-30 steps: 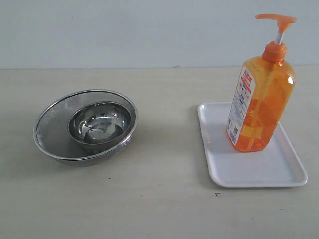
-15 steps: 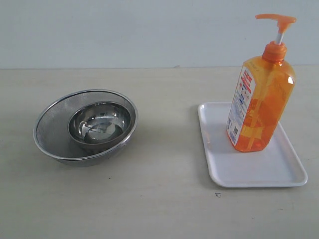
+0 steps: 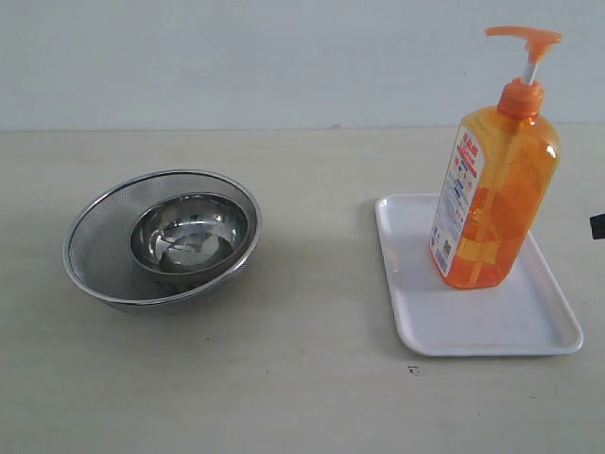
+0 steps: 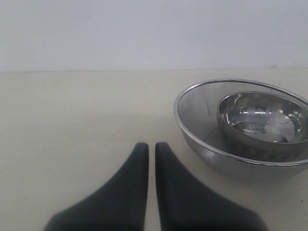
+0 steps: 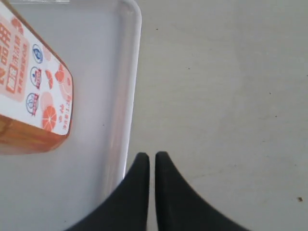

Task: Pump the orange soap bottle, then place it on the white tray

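The orange soap bottle (image 3: 493, 189) stands upright on the white tray (image 3: 473, 326), its pump head raised, and nothing touches it. In the right wrist view the bottle's label (image 5: 33, 82) and the tray's rim (image 5: 129, 96) show. My right gripper (image 5: 152, 156) is shut and empty, over the bare table just beside that rim. A dark bit of the right arm (image 3: 597, 225) shows at the exterior view's right edge. My left gripper (image 4: 151, 146) is shut and empty, well above the table a little way from the strainer.
A round steel bowl (image 3: 189, 232) sits inside a mesh strainer (image 3: 99, 246) on the left of the table; the left wrist view shows the strainer's rim (image 4: 192, 94). A pale wall runs along the table's far edge.
A dark part of the right arm has come into the exterior view at its right edge. Bottle, tray and strainer have not moved.
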### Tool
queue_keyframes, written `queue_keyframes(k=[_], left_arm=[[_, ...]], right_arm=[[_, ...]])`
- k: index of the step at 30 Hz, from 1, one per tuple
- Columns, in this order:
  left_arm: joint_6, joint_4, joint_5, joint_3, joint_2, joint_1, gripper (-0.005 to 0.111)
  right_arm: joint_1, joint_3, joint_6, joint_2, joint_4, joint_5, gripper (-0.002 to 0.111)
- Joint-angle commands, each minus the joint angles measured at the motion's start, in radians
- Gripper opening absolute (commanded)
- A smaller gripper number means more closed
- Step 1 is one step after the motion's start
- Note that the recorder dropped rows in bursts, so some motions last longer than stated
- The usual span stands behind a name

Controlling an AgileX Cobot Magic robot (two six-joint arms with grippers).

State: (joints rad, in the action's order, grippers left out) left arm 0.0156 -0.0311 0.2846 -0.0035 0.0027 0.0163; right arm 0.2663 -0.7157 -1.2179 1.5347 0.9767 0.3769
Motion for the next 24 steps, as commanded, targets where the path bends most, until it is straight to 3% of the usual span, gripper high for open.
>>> queue_keyframes(k=[1, 24], left_arm=[[0.003, -0.009, -0.004, 0.004, -0.003, 0.003, 0.005], [0.003, -0.009, -0.005, 0.004, -0.003, 0.003, 0.005]], right_arm=[[0.004, -0.017, -0.075, 0.003, -0.014, -0.028, 0.0], [0.003, -0.196, -0.19, 0.309, 0.0, 0.073, 0.0]])
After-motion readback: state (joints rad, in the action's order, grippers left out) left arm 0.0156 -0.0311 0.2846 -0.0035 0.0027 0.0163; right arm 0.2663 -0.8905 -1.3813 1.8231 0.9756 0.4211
